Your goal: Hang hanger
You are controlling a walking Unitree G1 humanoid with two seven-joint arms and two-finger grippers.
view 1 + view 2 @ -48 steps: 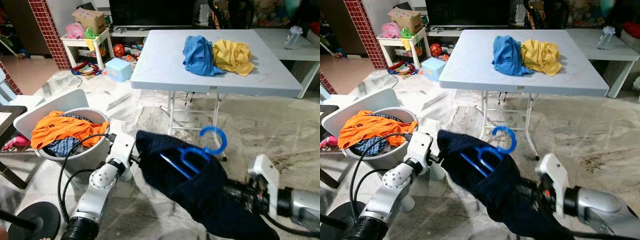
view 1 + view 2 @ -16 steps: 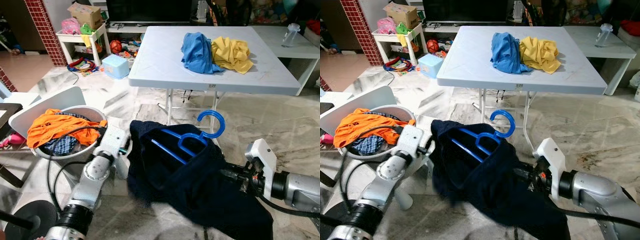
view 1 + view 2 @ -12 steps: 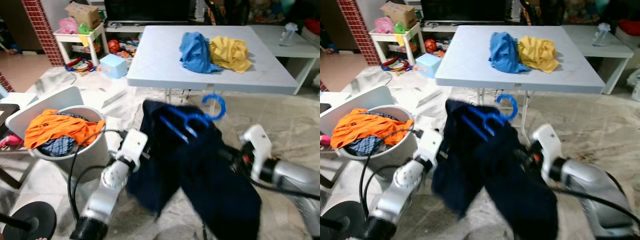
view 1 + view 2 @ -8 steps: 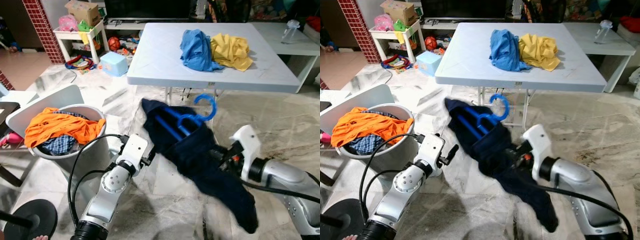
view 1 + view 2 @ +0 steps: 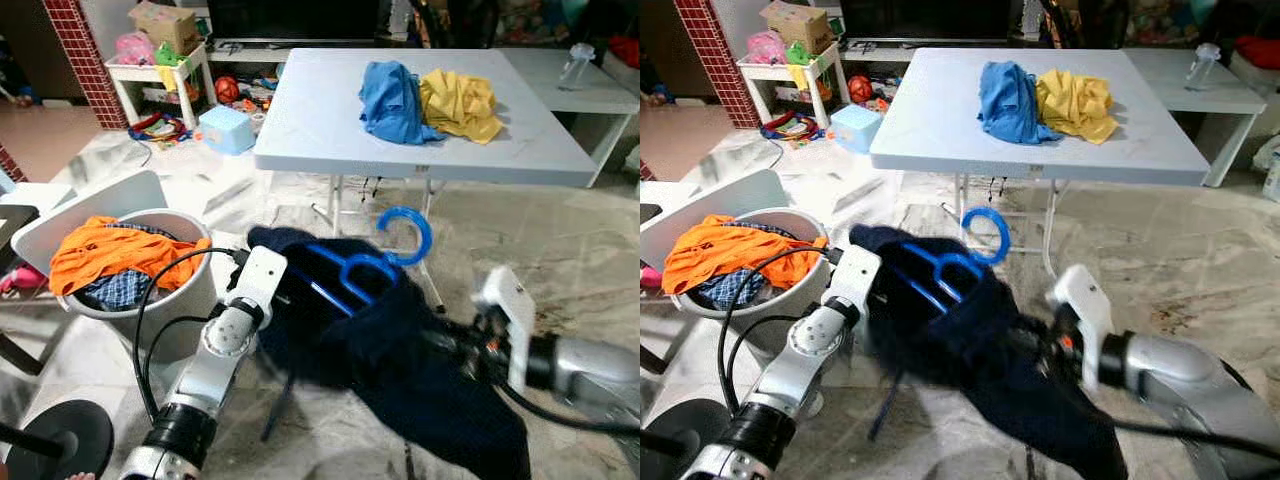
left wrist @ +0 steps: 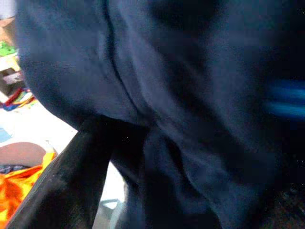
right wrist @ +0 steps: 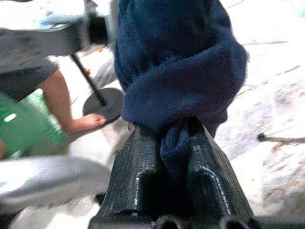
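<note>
A blue plastic hanger (image 5: pixel 352 272) sits inside a navy garment (image 5: pixel 410 370), with its hook (image 5: pixel 405 237) sticking up and free in the air. The garment hangs bunched in mid-air between my two arms, in front of the table. My right gripper (image 7: pixel 164 143) is shut on a fold of the navy cloth, as the right wrist view shows. My left gripper (image 5: pixel 274 292) is pushed into the garment's left edge and buried in cloth. The left wrist view has dark navy fabric (image 6: pixel 190 109) and a blurred blue streak of the hanger (image 6: pixel 286 100).
A white folding table (image 5: pixel 320 120) stands ahead with a blue cloth (image 5: pixel 392 100) and a yellow cloth (image 5: pixel 460 100) on it. At the left is a laundry basket (image 5: pixel 190 300) with orange clothes. A black round stand base (image 5: pixel 60 440) lies near left. A person's leg (image 7: pixel 66 102) is close behind.
Half a second ago my left gripper was clear of the garment; now it is back against the left edge. The garment and hanger have dropped lower and bunched up.
</note>
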